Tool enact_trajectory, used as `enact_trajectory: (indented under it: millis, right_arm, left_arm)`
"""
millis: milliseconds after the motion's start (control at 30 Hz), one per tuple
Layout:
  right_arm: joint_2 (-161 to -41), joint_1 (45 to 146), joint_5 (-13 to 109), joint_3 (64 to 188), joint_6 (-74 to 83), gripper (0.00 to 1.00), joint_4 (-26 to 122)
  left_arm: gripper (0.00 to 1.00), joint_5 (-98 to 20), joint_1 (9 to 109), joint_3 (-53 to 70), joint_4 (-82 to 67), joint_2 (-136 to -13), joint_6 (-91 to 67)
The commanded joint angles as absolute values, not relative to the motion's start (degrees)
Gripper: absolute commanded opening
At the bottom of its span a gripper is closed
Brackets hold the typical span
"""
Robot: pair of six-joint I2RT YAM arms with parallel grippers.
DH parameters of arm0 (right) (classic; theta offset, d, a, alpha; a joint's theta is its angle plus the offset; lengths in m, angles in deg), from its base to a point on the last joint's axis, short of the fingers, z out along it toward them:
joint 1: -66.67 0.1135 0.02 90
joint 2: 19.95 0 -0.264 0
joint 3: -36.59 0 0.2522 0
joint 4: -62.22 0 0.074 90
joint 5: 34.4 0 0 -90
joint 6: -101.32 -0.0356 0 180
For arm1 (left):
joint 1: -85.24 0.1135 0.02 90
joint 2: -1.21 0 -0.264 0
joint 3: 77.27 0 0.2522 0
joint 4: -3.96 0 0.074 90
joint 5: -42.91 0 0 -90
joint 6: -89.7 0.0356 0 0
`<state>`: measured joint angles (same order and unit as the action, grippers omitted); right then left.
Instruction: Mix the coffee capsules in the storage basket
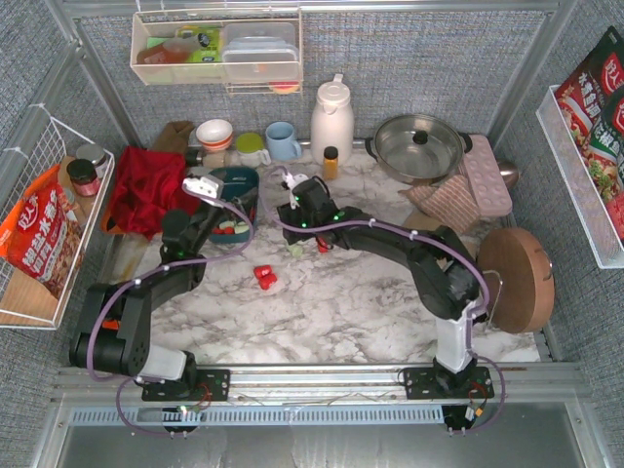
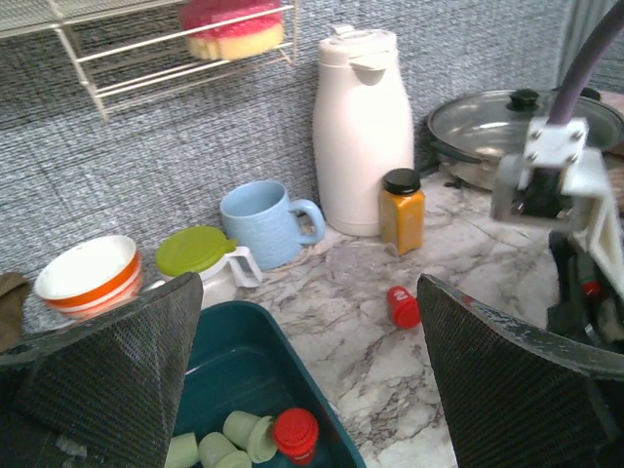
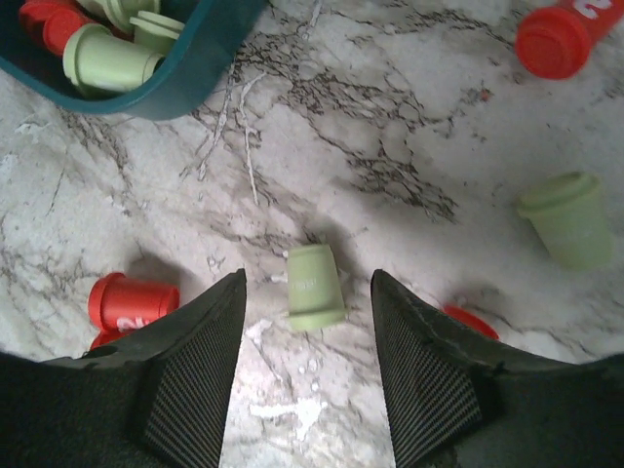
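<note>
The dark teal storage basket (image 1: 246,179) sits left of centre, and in the left wrist view (image 2: 244,361) it holds green capsules (image 2: 249,434) and a red one (image 2: 294,432). My left gripper (image 1: 226,200) hovers over it, open and empty (image 2: 310,288). My right gripper (image 1: 300,226) is open, low over the table, its fingers on either side of a lying mint green capsule (image 3: 314,287) without touching it. Loose on the marble are red capsules (image 3: 132,302) (image 3: 556,39), another green one (image 3: 568,219) and two red ones (image 1: 263,276).
At the back stand a white thermos (image 1: 331,117), a small amber bottle (image 1: 331,162), a blue mug (image 1: 283,140), a green-lidded cup (image 1: 250,146), a striped bowl (image 1: 214,134) and a lidded pot (image 1: 419,146). A red cloth (image 1: 146,190) lies left, a wooden disc (image 1: 517,278) right.
</note>
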<state>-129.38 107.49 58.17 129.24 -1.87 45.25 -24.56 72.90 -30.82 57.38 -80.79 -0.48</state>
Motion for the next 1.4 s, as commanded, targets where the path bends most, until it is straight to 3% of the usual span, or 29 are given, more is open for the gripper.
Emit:
enact_trajectory:
  millis: [0, 367, 700, 800, 1067, 1367]
  right_arm:
    - [-134.47, 107.58, 56.31, 134.51, 0.05, 0.57, 42.81]
    - [-144.96, 109.97, 60.34, 143.68, 3.52, 0.49, 31.22]
    - [-145.58, 110.97, 65.12, 144.19, 4.03, 0.4, 27.38]
    - [-144.28, 110.89, 65.14, 143.23, 3.21, 0.3, 28.02]
    - [-133.0, 107.92, 58.92, 133.02, -5.42, 0.23, 38.55]
    - [-112.5, 103.76, 57.96, 111.22, -19.73, 0.22, 66.03]
  left_arm:
    - [0.99, -29.46, 72.84, -31.16, 59.98, -79.64, -0.12]
    - [0.99, -31.73, 73.11, -31.25, 59.57, -78.41, 0.28]
    - [0.99, -31.42, 73.11, -31.34, 59.17, -78.78, 0.27]
    - [0.99, -31.31, 73.03, -31.34, 59.08, -78.73, 0.27]
    - [0.99, -26.16, 72.36, -31.14, 59.46, -79.48, 1.82]
    - [0.99, -11.47, 65.45, -32.25, 60.12, -81.7, 10.96]
